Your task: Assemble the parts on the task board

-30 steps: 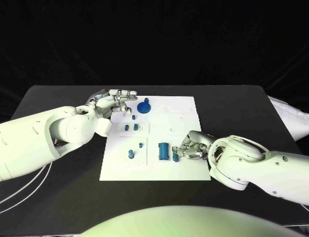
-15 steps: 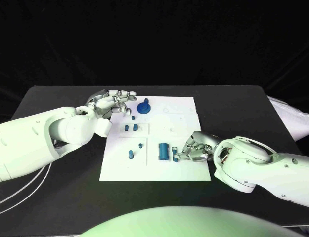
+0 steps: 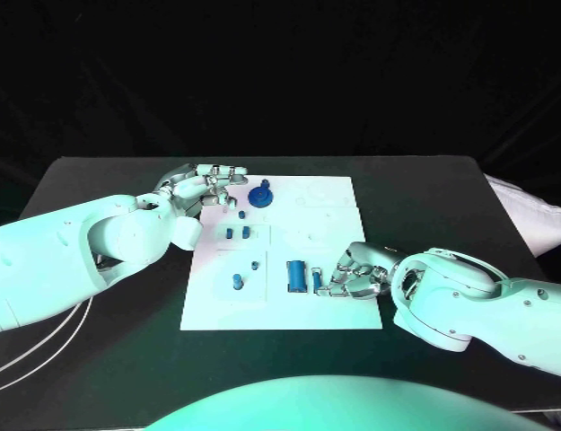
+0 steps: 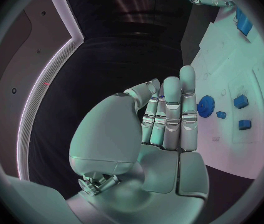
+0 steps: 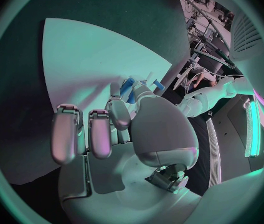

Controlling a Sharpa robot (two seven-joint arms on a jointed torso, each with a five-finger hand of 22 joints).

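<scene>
Showing: two white arms over one white task board [image 3: 338, 215] on a black table [image 3: 461, 206], blue parts scattered across the board.
Left hand: [image 3: 206, 186] poised at the board's ten o'clock corner, fingers straight and pressed side by side, holding nothing.
Right hand: [image 3: 352, 272] down at the board's four o'clock, fingers curled; a slim blue peg [image 5: 128, 90] seen at the fingertips in the right wrist view, grip on it impossible to confirm.
Gear: one round blue gear [image 3: 262, 192] at the board's eleven o'clock, just beside the left fingertips.
Block: one larger blue block [image 3: 298, 276] lying at about six o'clock, just left of the right hand.
Small pieces: two side by side [image 3: 236, 233] left of centre, one [image 3: 244, 214] above them, two more [image 3: 238, 280] toward seven o'clock.
Count: at least seven blue parts visible on the board.
</scene>
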